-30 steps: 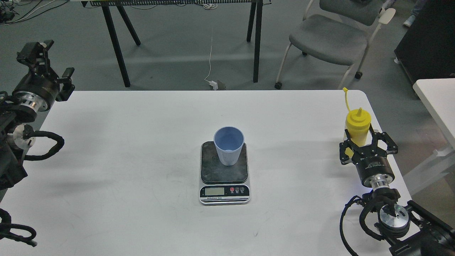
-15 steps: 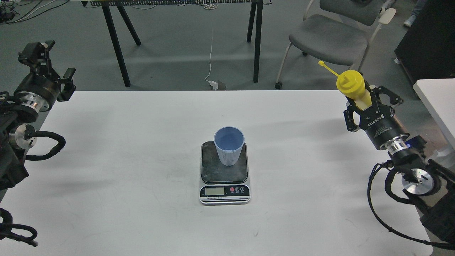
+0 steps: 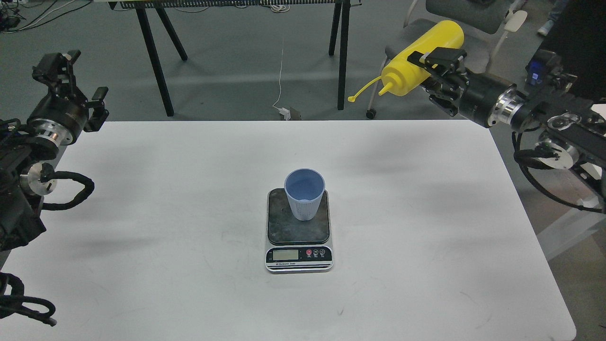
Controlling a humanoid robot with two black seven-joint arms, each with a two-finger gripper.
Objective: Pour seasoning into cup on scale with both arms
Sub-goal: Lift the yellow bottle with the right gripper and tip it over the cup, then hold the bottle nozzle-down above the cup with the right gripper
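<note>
**Ana:** White table (image 3: pixel 189 199) fills most of the view, grey floor and a chair (image 3: pixel 473 14) behind it. At its centre sits the scale (image 3: pixel 298 259), with the blue cup (image 3: pixel 305 194) upright on the weighing plate, mouth open.

**Ben:** And the seasoning?

**Ana:** Up at two o'clock from the cup, well apart from it and off the table's far edge. The right gripper (image 3: pixel 438 61) is clamped around the yellow bottle (image 3: pixel 421 57), which lies tipped steeply, nozzle aimed down toward seven to eight o'clock. The tethered cap (image 3: pixel 351 99) dangles off its strap, so the nozzle looks uncapped.

**Ben:** So it could dribble early?

**Ana:** That's my worry. Tilted this far while nowhere near the rim, any squeeze from the grip may send seasoning onto the floor or table. The cup is light, too; a knock could topple it.

**Ben:** Left side?

**Ana:** The left gripper (image 3: pixel 71 83) hangs at ten o'clock, fingers spread, holding nothing.
</note>
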